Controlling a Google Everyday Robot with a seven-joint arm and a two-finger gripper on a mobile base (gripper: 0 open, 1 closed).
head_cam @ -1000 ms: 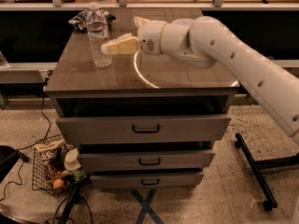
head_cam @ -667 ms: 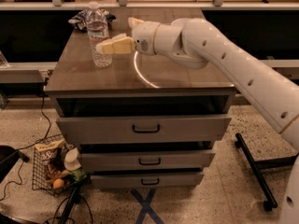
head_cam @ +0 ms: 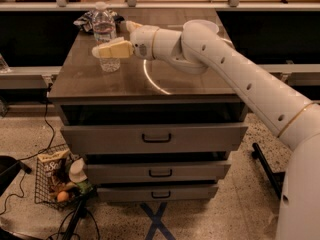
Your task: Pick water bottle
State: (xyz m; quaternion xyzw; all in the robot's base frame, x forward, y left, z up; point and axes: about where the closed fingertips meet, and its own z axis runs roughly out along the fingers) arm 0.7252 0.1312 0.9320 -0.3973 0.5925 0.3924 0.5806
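The water bottle (head_cam: 104,30) is clear and ribbed with a white cap. It stands upright at the back left of the brown cabinet top (head_cam: 120,81). My gripper (head_cam: 107,43) reaches in from the right at the bottle's lower half. Its cream near finger (head_cam: 114,49) crosses in front of the bottle, and the far finger (head_cam: 132,25) shows behind it. The jaws look open with the bottle between them. I cannot tell whether they touch it.
A crumpled dark snack bag (head_cam: 85,19) lies behind the bottle. A white bowl (head_cam: 206,25) sits at the back right, partly hidden by my arm. The cabinet has three drawers (head_cam: 156,138). A wire basket of items (head_cam: 59,181) and cables sit on the floor at left.
My gripper has moved left to the bottle. The near finger now overlaps the bottle's whole width, where before it overlapped only its right part. The bottle has not moved.
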